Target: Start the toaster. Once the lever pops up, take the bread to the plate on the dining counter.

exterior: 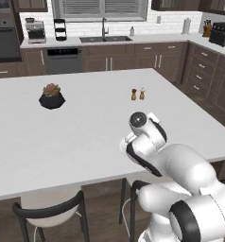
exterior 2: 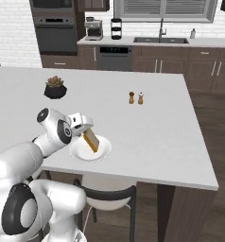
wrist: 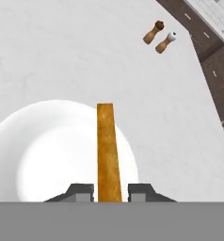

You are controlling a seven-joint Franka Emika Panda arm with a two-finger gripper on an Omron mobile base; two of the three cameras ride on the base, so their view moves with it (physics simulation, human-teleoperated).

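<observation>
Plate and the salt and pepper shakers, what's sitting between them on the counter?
Nothing: bare white dining counter separates the plate from the shakers, seen in the right base view.

On the dining counter there is one plate, and over it one bread slice. Farther along the same counter from the plate stand two shakers: one brown pepper shaker and one white-topped salt shaker, side by side. One potted succulent sits on the counter too, well apart from the plate. Two dark chairs stand under the counter's near edge.
</observation>
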